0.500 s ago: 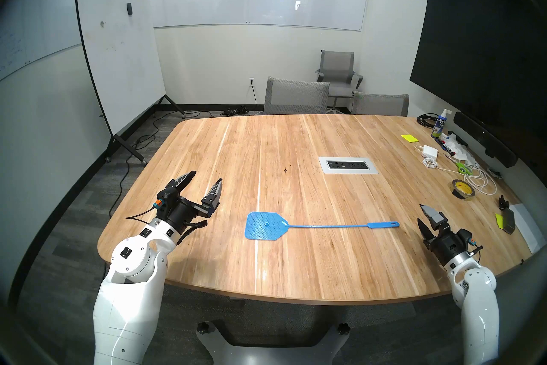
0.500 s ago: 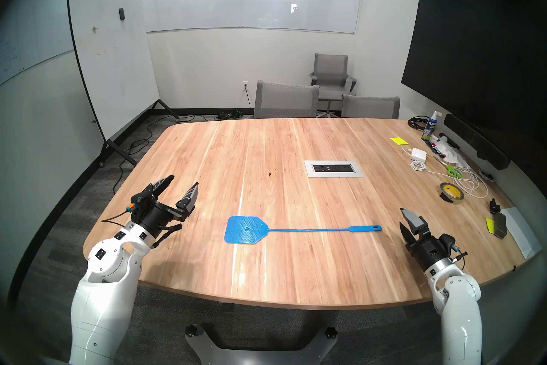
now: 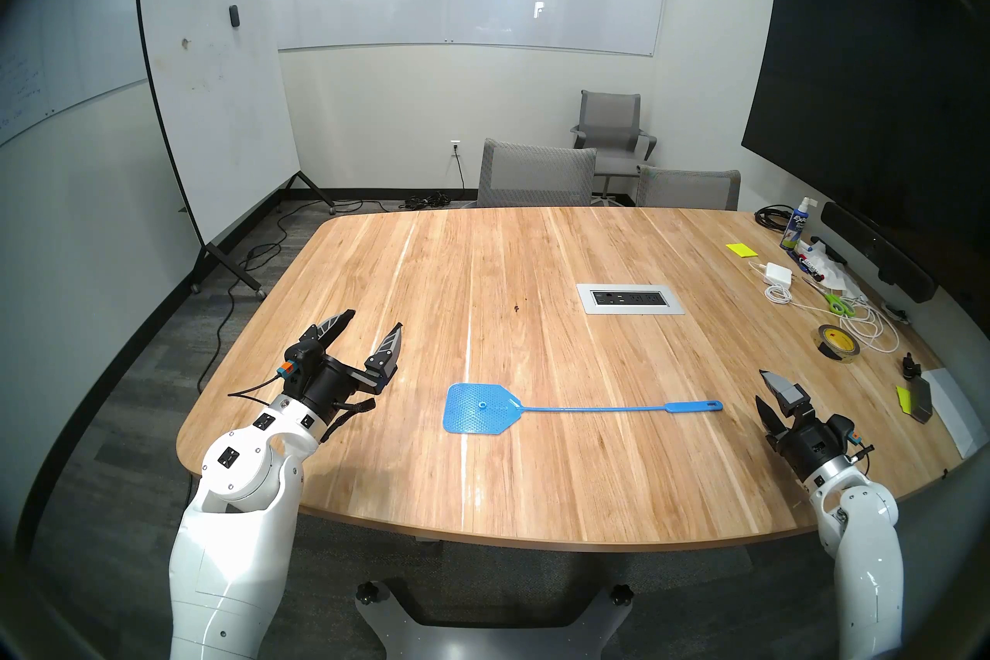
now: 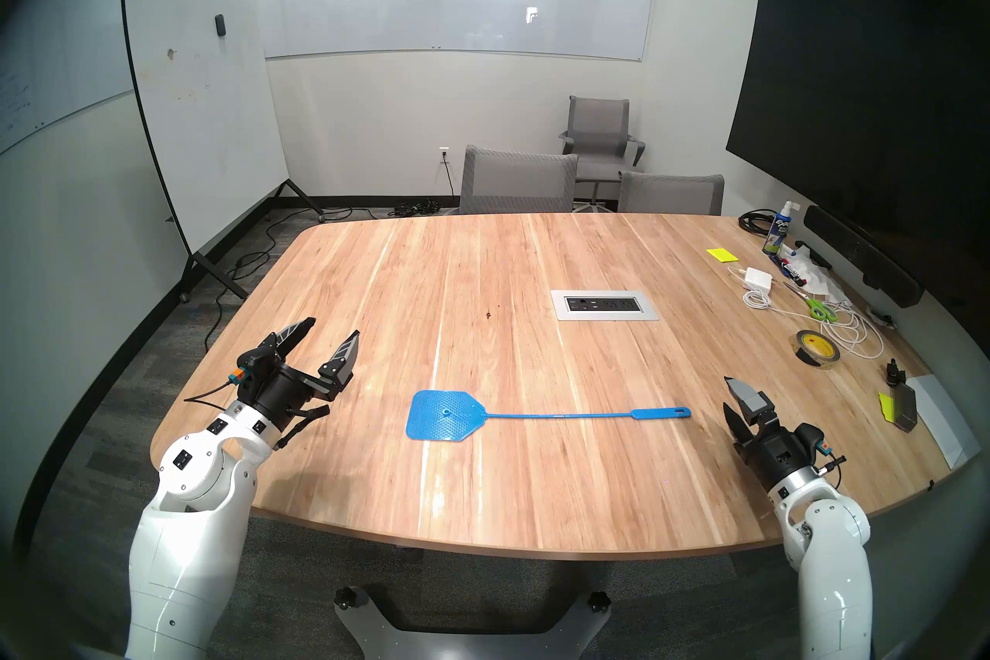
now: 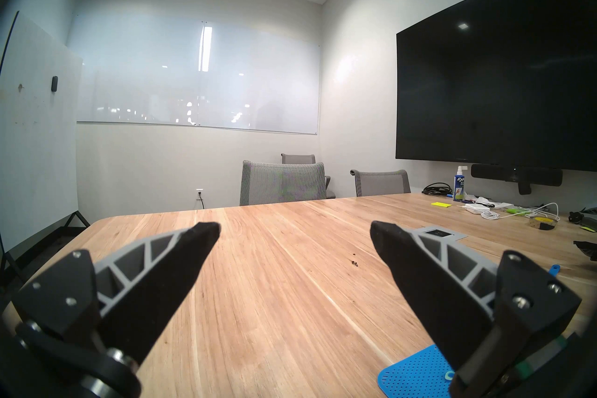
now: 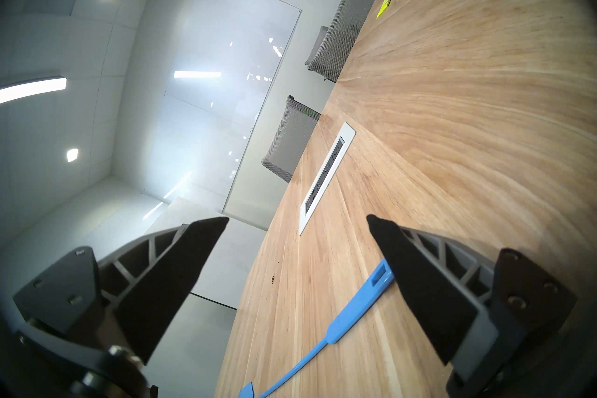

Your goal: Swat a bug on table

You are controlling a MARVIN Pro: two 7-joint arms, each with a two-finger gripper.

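Note:
The bug (image 3: 516, 308) is a tiny dark speck on the light wooden table (image 3: 535, 482), left of the outlet panel; it also shows as the bug (image 5: 355, 264) and the bug (image 6: 273, 279). A blue fly swatter (image 3: 477, 410) lies flat near the front, head to the left, handle pointing right. My left gripper (image 3: 375, 320) hovers open over the table's left edge, left of the swatter head (image 5: 416, 374). My right gripper (image 3: 760, 384) is open and empty, turned on its side just right of the handle end (image 6: 355, 307).
A silver outlet panel (image 3: 630, 298) is set into the table's middle. The right side holds a tape roll (image 3: 838, 343), green scissors (image 3: 835, 304), a white charger with cables (image 3: 777, 274), a spray bottle (image 3: 798, 225) and a black clip (image 3: 909, 367). Grey chairs (image 3: 535, 174) stand behind.

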